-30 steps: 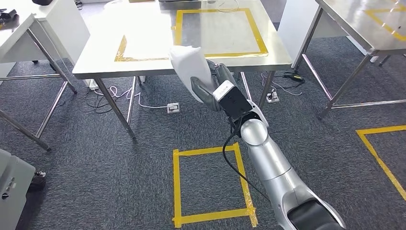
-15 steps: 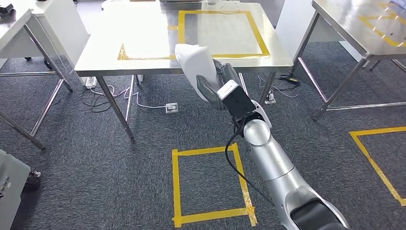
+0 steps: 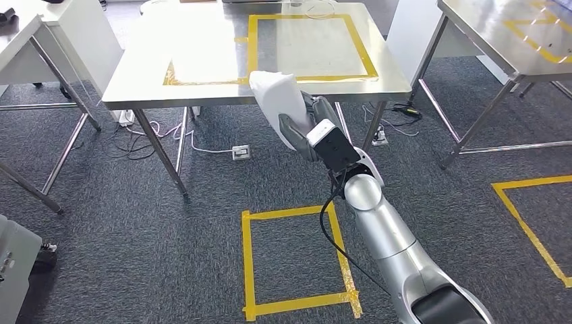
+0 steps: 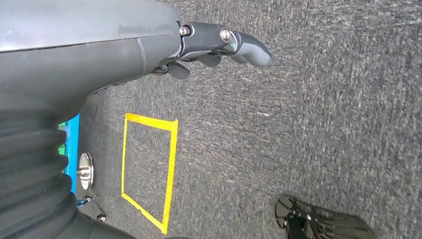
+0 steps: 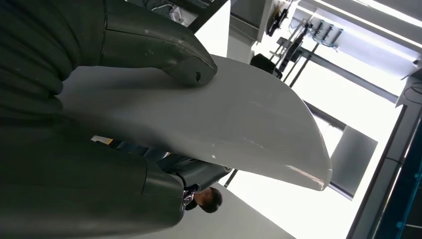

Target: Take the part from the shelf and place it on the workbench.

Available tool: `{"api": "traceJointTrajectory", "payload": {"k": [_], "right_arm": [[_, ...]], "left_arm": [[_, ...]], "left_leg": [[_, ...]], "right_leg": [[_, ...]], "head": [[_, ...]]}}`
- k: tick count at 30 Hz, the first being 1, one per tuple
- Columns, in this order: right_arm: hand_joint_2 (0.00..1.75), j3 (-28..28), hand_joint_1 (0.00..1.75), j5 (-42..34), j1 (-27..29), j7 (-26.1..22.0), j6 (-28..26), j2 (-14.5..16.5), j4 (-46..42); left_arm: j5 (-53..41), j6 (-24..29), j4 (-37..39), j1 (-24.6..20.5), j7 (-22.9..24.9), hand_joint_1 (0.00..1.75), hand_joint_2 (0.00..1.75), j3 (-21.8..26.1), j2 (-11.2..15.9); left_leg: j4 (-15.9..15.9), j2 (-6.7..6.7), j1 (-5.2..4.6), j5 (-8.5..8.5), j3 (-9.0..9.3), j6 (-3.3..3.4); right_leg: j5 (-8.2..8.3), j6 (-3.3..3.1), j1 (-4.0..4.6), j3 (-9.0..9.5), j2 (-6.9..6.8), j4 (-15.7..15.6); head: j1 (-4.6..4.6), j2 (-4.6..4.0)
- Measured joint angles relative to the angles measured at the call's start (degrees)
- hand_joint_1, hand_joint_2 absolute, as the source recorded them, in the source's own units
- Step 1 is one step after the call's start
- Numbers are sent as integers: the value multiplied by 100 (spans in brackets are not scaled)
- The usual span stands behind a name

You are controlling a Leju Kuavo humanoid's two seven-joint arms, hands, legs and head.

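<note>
A brushed-steel tabletop [image 3: 202, 40] is carrying a yellow tape square. At its near edge, the right hand [image 3: 303, 125] is holding up the smooth, curved white part [image 3: 276, 94], thumb and fingers [image 5: 199, 172] pinching it. The left hand [image 4: 164, 45] is hanging over grey carpet, its fingers [image 4: 249, 47] loosely curled, holding nothing

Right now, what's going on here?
The robot's right hand holds a white part out in front of it, at the near edge of the steel workbench marked with yellow tape; the part is not yet set down. In the right wrist view the thumb presses on the part's curved white surface. The left hand hangs over grey carpet, holding nothing.
</note>
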Motion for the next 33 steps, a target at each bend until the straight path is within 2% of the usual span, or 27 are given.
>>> {"api": "traceJointTrajectory", "payload": {"k": [2,3,6,8,10,11,12,13,14,16,17,18,19,21,23,25,27,28,29,30,31,32,33], "right_arm": [[175,7,175,2,0,3,-7,-7,0],[175,9,175,3,3,3,-10,-10,-1],[175,12,175,5,17,5,-18,-25,-7],[175,13,175,4,15,1,-24,-33,-24],[175,13,175,3,16,0,-32,-36,-36],[175,13,175,3,24,2,-36,-36,-37],[175,13,175,3,43,3,-37,-36,-37],[175,14,175,3,63,4,-37,-37,-37],[175,14,175,4,79,4,-37,-37,-37],[175,14,175,4,89,4,-37,-38,-38],[175,14,175,4,84,4,-37,-39,-39],[175,14,175,5,82,4,-37,-39,-40],[175,14,175,7,85,6,-36,-40,-40],[175,14,175,11,95,8,-38,-47,-41],[175,14,175,14,90,8,-42,-64,-42],[175,14,175,14,78,9,-44,-79,-43],[175,16,175,14,98,11,-44,-91,-39],[175,18,175,14,114,13,-44,-97,-35],[175,20,175,14,121,13,-43,-102,-32],[175,24,175,14,118,12,-43,-104,-29],[175,29,175,15,110,11,-43,-106,-26],[175,34,175,17,100,9,-42,-108,-18],[175,41,175,22,89,12,-38,-108,-5]], "left_arm": [[-1,0,-1,-5,1,0,175,-2,2],[-3,0,-2,-8,1,0,175,-3,6],[-16,-1,-2,-14,2,0,175,-5,10],[-26,-2,-1,-23,1,0,175,-10,3],[-33,-4,-1,-32,1,0,175,-24,-2],[-38,-4,-1,-31,2,0,175,-31,-2],[-42,-5,-1,-24,3,0,175,-36,-1],[-46,-5,-1,-15,4,0,175,-39,1],[-50,-6,0,-6,4,0,175,-40,1],[-54,-7,-1,-1,3,0,175,-45,3],[-54,-8,-1,-4,2,0,175,-48,7],[-56,-9,-2,-10,2,0,175,-52,9],[-60,-10,-2,-13,2,0,175,-62,11],[-68,-11,-1,-13,2,0,175,-83,8],[-79,-13,-1,-7,-2,0,175,-95,3],[-95,-15,-2,-9,-10,0,175,-98,0],[-105,-23,-2,-2,-15,0,175,-102,1],[-107,-27,-1,7,-15,0,175,-102,1],[-107,-31,-1,18,-14,0,175,-102,0],[-107,-33,0,26,-14,0,175,-102,-2],[-107,-33,0,31,-14,0,175,-102,-5],[-107,-32,0,32,-15,0,175,-102,-8],[-107,-32,-1,32,-18,0,175,-102,-9]], "left_leg": [[28,-1,9,-60,33,-82],[33,-2,3,-83,44,-124],[-10,4,0,-120,81,-244],[145,3,14,-214,34,-307],[780,-9,17,-463,-292,-335],[1196,-13,15,-594,-541,-341],[1531,-16,13,-656,-768,-340],[1672,-19,11,-597,-909,-329],[1586,-21,5,-424,-937,-308],[860,-34,-20,110,-711,-232],[492,-45,-39,277,-553,-191],[222,-56,-58,349,-431,-156],[79,-65,-72,334,-363,-126],[-6,-73,-70,258,-290,-75],[-59,-77,-48,222,-207,-8],[-82,-77,-37,168,-127,42],[-82,-76,-38,91,-59,56],[-79,-77,-38,47,-13,50],[-76,-77,-38,-1,43,40],[-73,-77,-37,-55,113,26],[-72,-76,-36,-114,185,8],[-64,-75,-40,-173,254,-16],[-67,-74,-43,-228,305,-49]], "right_leg": [[275,-22,5,370,-36,-755],[314,-55,15,473,-39,-966],[266,-200,42,515,0,-1036],[240,-293,30,589,12,-1064],[193,-367,32,669,14,-1079],[163,-391,44,697,18,-1079],[131,-405,58,729,27,-1078],[95,-411,72,772,39,-1077],[54,-411,83,824,52,-1076],[-38,-399,97,947,69,-1076],[-83,-381,111,982,74,-1074],[-117,-356,116,1000,80,-1079],[-128,-324,118,1018,87,-1081],[-115,-256,118,1038,95,-1072],[-146,-199,114,970,70,-890],[-342,-144,96,639,42,-333],[-582,-108,83,150,36,345],[-596,-99,75,-20,32,503],[-494,-95,69,-92,25,458],[-275,-95,64,-50,14,187],[20,-99,60,66,-3,-222],[236,-115,69,181,-23,-604],[347,-143,84,276,-40,-890]], "head": [[-1,0],[-2,0],[-4,0],[-23,0],[-47,0],[-50,0],[-50,0],[-49,0],[-49,0],[-49,0],[-50,0],[-54,0],[-55,0],[-51,0],[-32,0],[-21,0],[-19,0],[-17,0],[-16,0],[-15,0],[-15,0],[-21,0],[-23,0]]}}
